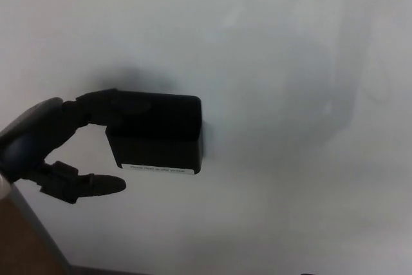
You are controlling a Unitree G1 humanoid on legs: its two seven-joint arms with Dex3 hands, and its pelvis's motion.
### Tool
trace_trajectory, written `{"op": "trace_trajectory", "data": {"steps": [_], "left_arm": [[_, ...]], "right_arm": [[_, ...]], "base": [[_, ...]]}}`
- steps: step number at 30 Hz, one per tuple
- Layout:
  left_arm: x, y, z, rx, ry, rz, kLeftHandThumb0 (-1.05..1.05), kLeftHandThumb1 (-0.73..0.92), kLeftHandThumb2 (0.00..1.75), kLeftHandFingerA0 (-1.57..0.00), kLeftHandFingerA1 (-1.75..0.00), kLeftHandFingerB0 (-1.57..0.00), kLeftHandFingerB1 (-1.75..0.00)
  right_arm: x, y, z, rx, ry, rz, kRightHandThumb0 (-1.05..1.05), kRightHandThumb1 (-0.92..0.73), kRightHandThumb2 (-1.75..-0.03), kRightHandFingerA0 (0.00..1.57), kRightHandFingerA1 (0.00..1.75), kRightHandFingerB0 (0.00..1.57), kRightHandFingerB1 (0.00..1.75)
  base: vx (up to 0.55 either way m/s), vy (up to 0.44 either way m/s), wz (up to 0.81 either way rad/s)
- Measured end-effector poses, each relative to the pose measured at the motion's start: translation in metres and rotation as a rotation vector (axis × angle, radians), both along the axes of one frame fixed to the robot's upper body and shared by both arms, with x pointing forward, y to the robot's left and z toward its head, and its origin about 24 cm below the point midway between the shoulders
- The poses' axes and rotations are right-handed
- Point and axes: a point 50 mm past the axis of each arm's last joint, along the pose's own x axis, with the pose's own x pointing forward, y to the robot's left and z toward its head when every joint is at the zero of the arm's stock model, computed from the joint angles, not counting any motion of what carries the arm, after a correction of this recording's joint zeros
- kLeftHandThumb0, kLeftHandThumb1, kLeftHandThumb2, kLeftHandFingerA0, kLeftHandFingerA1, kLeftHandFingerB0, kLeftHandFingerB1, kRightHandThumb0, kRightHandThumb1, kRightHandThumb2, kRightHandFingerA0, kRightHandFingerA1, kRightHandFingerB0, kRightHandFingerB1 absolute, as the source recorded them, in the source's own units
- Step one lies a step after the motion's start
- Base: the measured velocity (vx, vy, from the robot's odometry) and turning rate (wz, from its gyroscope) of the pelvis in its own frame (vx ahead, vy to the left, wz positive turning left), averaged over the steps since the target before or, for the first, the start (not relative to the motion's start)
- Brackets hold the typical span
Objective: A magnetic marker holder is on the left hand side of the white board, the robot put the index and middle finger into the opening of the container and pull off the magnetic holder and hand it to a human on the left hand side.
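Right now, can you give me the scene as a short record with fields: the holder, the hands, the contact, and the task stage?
holder: black magnetic holder attached to the whiteboard, white label along its lower edge
left hand: left hand at the holder's left side, upper fingers reaching to its top opening, thumb apart below
right hand: not in view
contact: fingers overlap the holder's top left; depth inside cannot be told
task stage: holder not yet pulled off
person: none visible
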Motion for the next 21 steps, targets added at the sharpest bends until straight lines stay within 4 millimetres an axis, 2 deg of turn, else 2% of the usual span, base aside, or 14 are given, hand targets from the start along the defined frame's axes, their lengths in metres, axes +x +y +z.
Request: {"op": "trace_trajectory", "data": {"steps": [4,5,9,20,21], "left_arm": [[0.005,0.000,0.000,0.018,0.012,0.003,-0.73,0.45,0.61,-0.39,-0.40,-0.34,-0.34],[0.006,0.000,0.000,0.020,0.014,0.003,-0.62,0.38,0.83,-0.38,-0.52,-0.21,-0.41],[0.008,0.001,-0.001,0.036,0.026,0.005,-0.65,0.40,0.84,-0.39,-0.52,-0.19,-0.40],[0.019,-0.003,0.012,0.073,-0.005,-0.006,-0.61,0.38,0.83,-0.39,-0.52,-0.18,-0.40],[0.020,-0.003,0.011,0.076,-0.003,-0.005,-0.74,0.46,0.62,-0.40,-0.39,-0.31,-0.33]], "right_arm": [[0.001,0.000,0.001,0.001,-0.008,0.002,-0.56,-0.73,-0.62,0.75,0.48,0.65,0.45],[0.002,0.000,0.001,0.001,-0.009,0.002,-0.56,-0.73,-0.62,0.75,0.48,0.65,0.45],[0.001,0.000,0.000,0.002,-0.009,0.002,-0.57,-0.72,-0.62,0.76,0.48,0.66,0.45],[0.002,0.001,0.001,0.001,-0.015,0.006,-0.55,-0.73,-0.62,0.75,0.48,0.66,0.45],[0.002,0.001,0.001,0.001,-0.015,0.006,-0.55,-0.73,-0.62,0.75,0.48,0.66,0.45]], "base": [[0.00,0.000,0.00],[0.00,0.000,0.00],[0.00,0.000,0.00],[0.00,0.000,0.00],[0.00,0.000,0.00]]}}
